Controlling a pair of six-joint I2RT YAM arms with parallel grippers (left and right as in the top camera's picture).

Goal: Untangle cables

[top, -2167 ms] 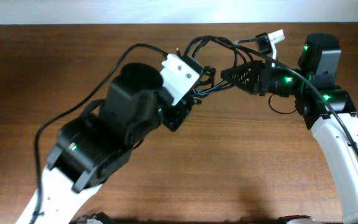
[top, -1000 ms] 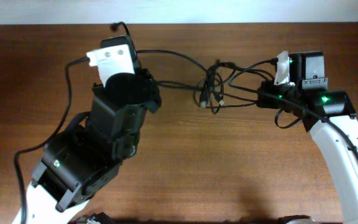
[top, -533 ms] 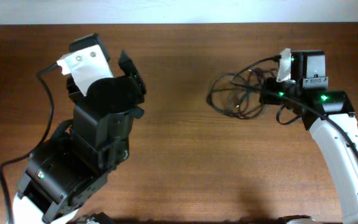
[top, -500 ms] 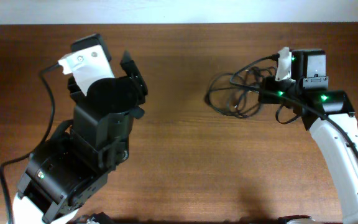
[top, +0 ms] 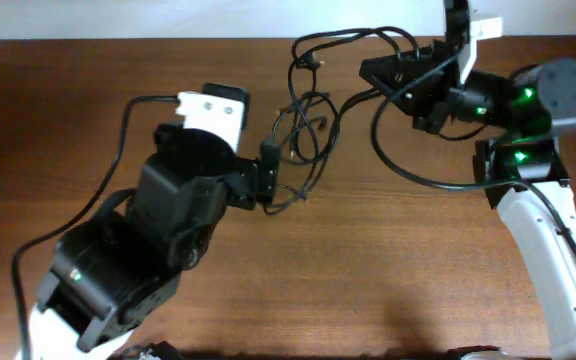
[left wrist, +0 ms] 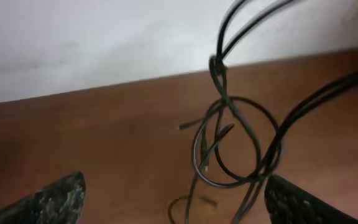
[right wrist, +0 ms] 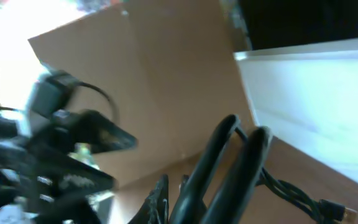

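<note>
The cables (top: 306,120) are thin black cords in a loose tangle. They are close to the far edge of the bench (top: 368,260), about halfway along it. In the left wrist view the cables (left wrist: 219,106) hang in loops over the wood and run up out of the top of the picture.

The right end effector (top: 368,70) is by the far edge, on the right side of the tangle. Its tips are together and clamped on the cables, and the cords hang down from it. The right wrist view is blurry; two black cords stand up close to the camera.

The left end effector (top: 267,180) is just beside the low end of the tangle. Its fingers (left wrist: 55,199) are apart and hold nothing; the loops hang between them, a bit farther off.

Bare wood shows along the near edge between the two arms, and at the far left corner. The big left arm (top: 158,240) covers much of the left side. A white wall (left wrist: 104,37) runs behind the far edge. Green lights (top: 516,95) glow on the right arm.
</note>
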